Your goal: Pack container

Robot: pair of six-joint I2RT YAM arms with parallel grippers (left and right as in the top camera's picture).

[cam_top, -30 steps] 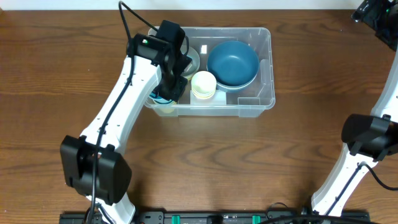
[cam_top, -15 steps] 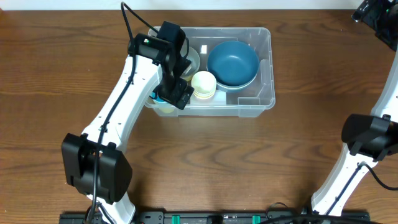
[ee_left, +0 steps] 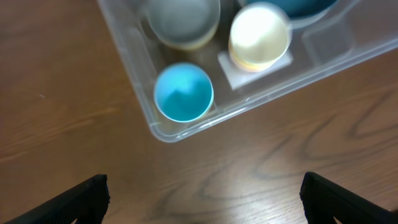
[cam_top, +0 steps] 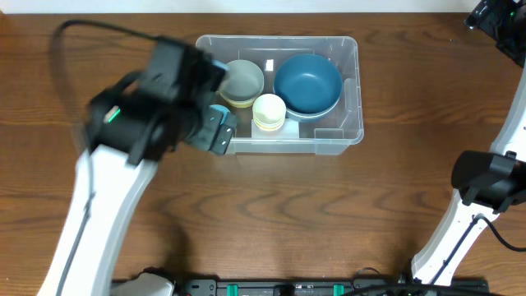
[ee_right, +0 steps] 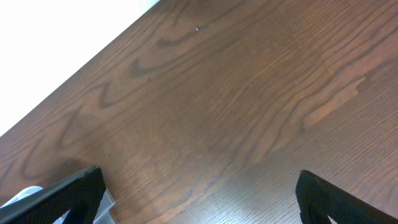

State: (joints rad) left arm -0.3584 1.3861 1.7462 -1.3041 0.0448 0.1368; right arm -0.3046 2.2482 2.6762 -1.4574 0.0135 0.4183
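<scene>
Left tool [ee_left: 202, 199] jaws wide and empty, over the table [ee_left: 280, 168]; container [ee_left: 127, 74] lies just ahead of it, blue cup [ee_left: 183, 92] seated in its nearest corner; advise rising straight up, keeping clear of the rim.

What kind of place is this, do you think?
Probably a robotics test bench, not a kitchen: a wooden table, two robot arms mounted at its edge, a clear container of bowls.

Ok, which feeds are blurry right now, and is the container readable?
Overhead: left arm smeared by motion, container and blue bowl crisp. Left wrist: whole frame soft, blue cup recognisable in the container's corner. Right wrist: table grain sharp, top-left corner blown out white.
</scene>
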